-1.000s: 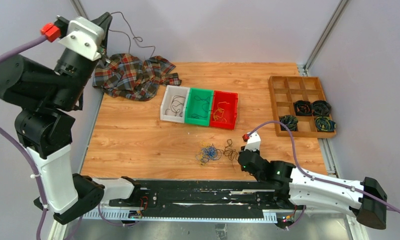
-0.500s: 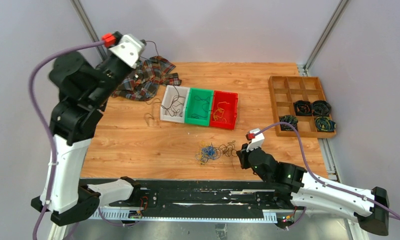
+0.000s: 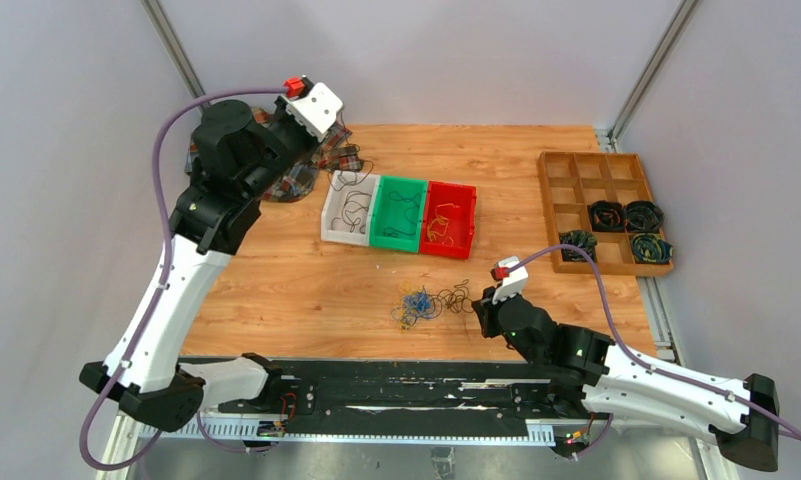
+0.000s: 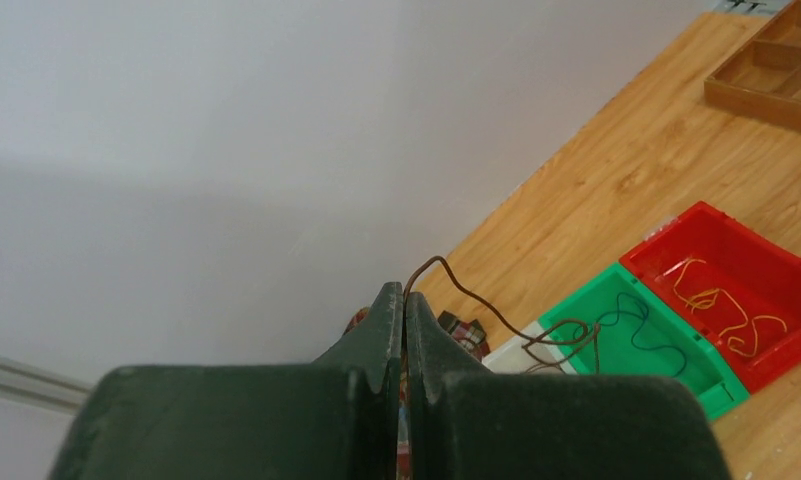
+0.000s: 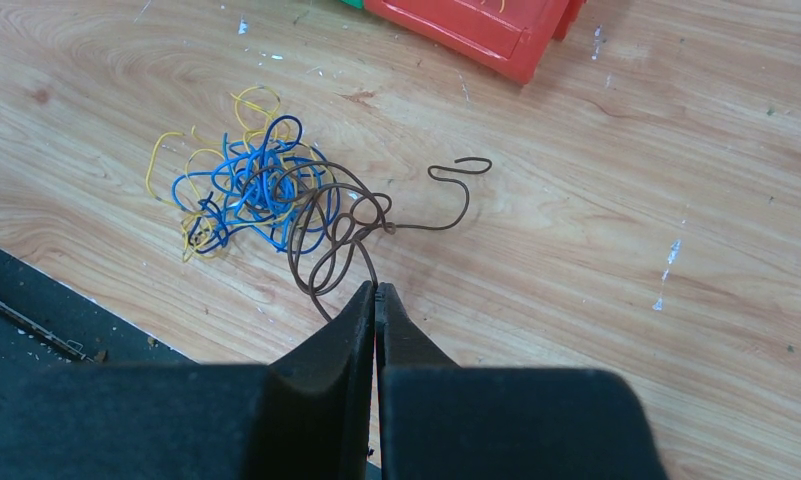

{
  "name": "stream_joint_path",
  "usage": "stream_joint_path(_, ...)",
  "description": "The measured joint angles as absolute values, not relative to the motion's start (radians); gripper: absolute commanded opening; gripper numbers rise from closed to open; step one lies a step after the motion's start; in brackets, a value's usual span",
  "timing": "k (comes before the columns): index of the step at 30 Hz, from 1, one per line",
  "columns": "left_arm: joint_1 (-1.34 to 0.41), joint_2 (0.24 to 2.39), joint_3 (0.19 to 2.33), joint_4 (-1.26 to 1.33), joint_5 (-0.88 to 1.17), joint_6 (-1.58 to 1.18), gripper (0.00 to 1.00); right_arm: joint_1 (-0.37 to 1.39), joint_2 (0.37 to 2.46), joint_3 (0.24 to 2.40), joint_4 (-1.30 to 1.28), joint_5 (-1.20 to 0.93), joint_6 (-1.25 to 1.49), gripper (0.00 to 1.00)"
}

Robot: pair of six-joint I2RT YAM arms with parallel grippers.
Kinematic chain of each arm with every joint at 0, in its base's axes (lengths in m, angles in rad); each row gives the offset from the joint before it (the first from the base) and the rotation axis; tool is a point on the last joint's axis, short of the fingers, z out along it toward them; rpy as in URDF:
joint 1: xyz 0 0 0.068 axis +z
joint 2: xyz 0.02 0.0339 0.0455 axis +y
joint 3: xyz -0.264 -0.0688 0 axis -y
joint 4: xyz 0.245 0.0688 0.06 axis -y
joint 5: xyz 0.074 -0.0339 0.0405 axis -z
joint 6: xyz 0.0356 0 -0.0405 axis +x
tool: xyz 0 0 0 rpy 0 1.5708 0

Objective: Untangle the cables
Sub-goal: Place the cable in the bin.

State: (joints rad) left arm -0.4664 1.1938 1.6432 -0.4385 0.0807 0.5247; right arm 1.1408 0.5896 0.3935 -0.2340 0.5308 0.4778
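The cables are a clump of blue and yellow loops [image 3: 414,305] on the wooden table, seen close in the right wrist view [image 5: 238,190]. A brown wire [image 5: 344,222] loops out of the clump's right side. My right gripper [image 5: 376,290] is shut on this brown wire's end, low at the table just right of the clump [image 3: 479,308]. My left gripper [image 4: 404,297] is shut on another brown wire [image 4: 496,318], held high at the back left [image 3: 338,138]. That wire hangs down over the white bin [image 3: 329,228].
A white, a green [image 3: 396,243] and a red bin [image 3: 446,247] stand in a row mid-table, each with wires inside. A plaid cloth [image 3: 288,186] lies at the back left. A wooden compartment tray [image 3: 561,185] with dark coiled bundles stands at the right.
My left arm has swung from the far left, lowered and reached right over the white bin, carrying its brown wire. My right gripper shifted slightly, then stayed still.
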Motion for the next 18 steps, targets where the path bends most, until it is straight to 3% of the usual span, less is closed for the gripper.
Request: stream_joint_path(18,-0.321,1.402,1.563,-0.318,0.161,0.500,0.00,1.141,0.601,0.393,-0.228,0.532,0.468,0.01)
